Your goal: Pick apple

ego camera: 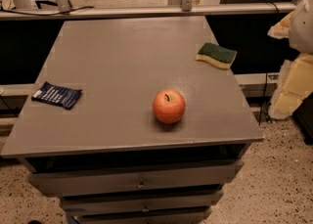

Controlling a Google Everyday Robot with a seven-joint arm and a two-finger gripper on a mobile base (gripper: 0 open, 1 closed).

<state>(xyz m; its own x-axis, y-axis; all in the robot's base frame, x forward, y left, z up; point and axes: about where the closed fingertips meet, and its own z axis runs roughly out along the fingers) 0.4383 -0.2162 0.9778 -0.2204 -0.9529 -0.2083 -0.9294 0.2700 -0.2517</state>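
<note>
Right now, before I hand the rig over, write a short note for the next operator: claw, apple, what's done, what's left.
Claw: at the right edge of the camera view; it is wide open, above table height.
Apple: upright, stem up, on the grey table, near the front edge, right of centre. Nothing touches it.
Also on the table: a green-and-yellow sponge at the far right edge and a dark blue packet at the left edge, both well apart from the apple.
Done: no part of the pick shows; the apple is not grasped.
Left: bring the claw to the apple, close on it, lift.
</note>
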